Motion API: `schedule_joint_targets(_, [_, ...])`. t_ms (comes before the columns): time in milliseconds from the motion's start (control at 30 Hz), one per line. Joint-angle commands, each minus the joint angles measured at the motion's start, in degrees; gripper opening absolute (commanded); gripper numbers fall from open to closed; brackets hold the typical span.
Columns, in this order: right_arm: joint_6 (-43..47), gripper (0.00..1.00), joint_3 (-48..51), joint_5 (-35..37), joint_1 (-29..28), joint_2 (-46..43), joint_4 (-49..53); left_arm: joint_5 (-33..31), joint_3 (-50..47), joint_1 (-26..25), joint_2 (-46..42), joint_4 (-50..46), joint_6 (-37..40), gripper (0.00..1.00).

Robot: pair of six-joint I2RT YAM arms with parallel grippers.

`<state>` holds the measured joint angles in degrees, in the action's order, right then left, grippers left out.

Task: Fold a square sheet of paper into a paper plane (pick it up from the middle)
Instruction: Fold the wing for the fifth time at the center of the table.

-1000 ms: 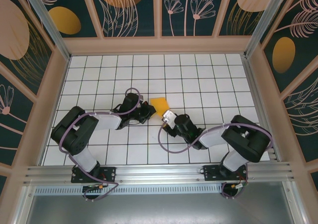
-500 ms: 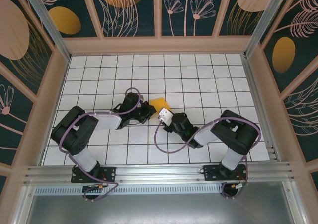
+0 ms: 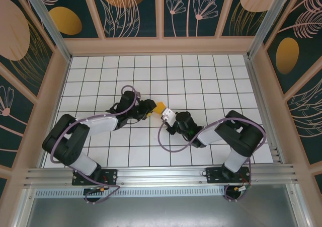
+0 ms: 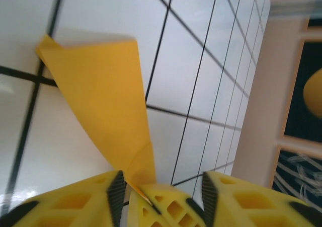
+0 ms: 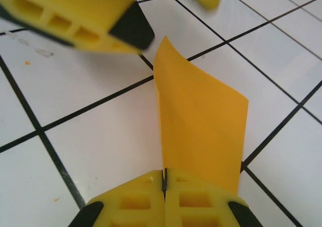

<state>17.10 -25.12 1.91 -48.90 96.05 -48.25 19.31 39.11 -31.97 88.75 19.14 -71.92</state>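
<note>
Over the last second the right gripper (image 3: 164, 114) had slid toward the table's left edge and clamped shut, while the left gripper (image 3: 149, 107) had let go, its jaws now standing apart. From above, less of the thin orange-yellow folded sheet of paper (image 3: 158, 107) showed between them than before. It sat about the middle of the white gridded table (image 3: 211, 81), one end pinched in the right gripper's closed jaws, rising as a curved strip with a slanted far edge. In the left wrist view it tapered to a narrow creased corner. That corner ran to the right gripper's closed yellow fingers, seen between the left gripper's open ones. The left gripper's fingers were blurred and cropped in the right wrist view.
</note>
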Motion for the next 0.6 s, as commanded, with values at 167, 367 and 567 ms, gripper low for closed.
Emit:
schedule_joint_targets(167, [-17.0,0.0,-2.3,-14.3,3.0,-3.0,3.3,-8.3,-2.1,1.6,-9.4,-4.7,5.9,0.64])
schedule_joint_targets(367, [-27.6,0.0,-4.2,-20.7,5.0,-1.2,3.2,-4.3,-8.3,1.4,-10.1,5.2,6.4,0.62])
schedule_joint_targets(567, [-36.1,0.0,-5.9,-26.2,6.5,2.0,3.0,-2.6,-11.6,-0.6,-8.5,12.7,6.7,0.52])
